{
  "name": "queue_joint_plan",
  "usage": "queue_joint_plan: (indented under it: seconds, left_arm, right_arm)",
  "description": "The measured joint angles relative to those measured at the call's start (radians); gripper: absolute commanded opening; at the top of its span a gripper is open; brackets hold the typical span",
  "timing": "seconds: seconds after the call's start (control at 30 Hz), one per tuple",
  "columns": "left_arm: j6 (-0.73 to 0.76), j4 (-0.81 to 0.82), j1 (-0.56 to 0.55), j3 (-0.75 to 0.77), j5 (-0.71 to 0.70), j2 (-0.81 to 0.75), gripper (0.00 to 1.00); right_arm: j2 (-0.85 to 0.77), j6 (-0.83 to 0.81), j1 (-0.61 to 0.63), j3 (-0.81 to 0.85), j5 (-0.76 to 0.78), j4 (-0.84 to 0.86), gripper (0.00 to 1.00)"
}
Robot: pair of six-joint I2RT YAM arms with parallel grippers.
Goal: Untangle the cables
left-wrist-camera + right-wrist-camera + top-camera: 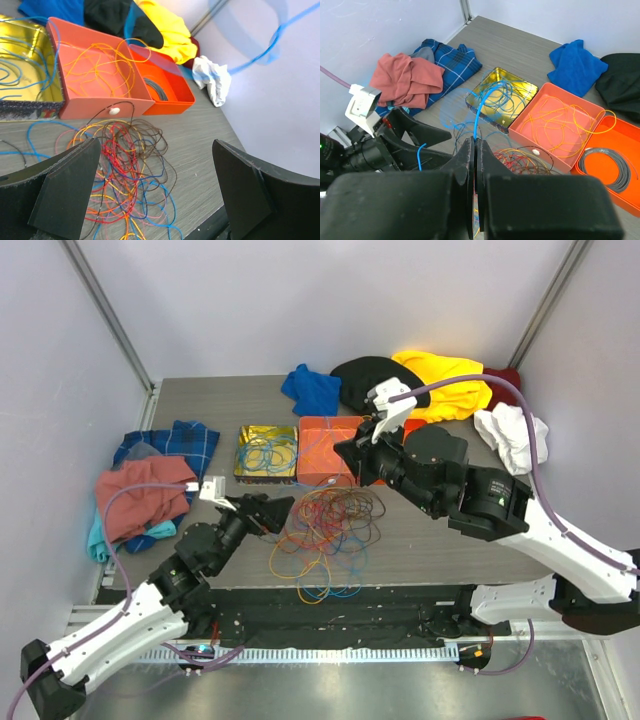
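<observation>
Blue thin wire (479,112) sits pinched in my right gripper (474,150), my left gripper (155,186) gapes wide, and though the gold tin (240,455) and salmon plastic box (312,430) hold sorted loops, most multicoloured cables (325,525) lie tangled just before them.

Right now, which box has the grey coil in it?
The bright orange plastic tray, farthest right; the paler orange tray holds orange cables, the gold tin blue ones.

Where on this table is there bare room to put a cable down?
Bare: back-left corner, behind the plaid cloth and gold tray; also right of the cable tangle, before the orange boxes, under the right arm. Crowded: centre, left edge, back-right clothes.
</observation>
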Motion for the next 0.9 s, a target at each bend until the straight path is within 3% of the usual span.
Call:
queue_joint_plan:
  seconds: [0.27,0.37,0.57,0.73,0.9]
  left_arm:
    - [-0.120,-0.350,0.000,0.196,-0.137,0.020,0.96]
    - [-0.302,-0.553,0.000,0.164,-0.232,-0.051,0.92]
    - [-0.603,-0.909,0.000,0.005,-0.331,-0.320,0.95]
    - [-0.698,-1.069,0.000,-0.012,-0.355,-0.462,0.96]
    - [-0.715,-1.176,0.000,0.002,-0.380,-0.481,1.00]
  right_arm:
    - [0.055,0.000,-0.055,-0.022,0.003,0.054,0.01]
    - [0.137,0.002,-0.111,-0.020,-0.034,0.098,0.01]
    - [0.348,-0.005,-0.176,0.069,-0.101,0.128,0.01]
    - [0.493,-0.021,-0.213,0.212,-0.146,0.129,0.01]
    - [0.600,-0.029,-0.248,0.344,-0.179,0.138,0.01]
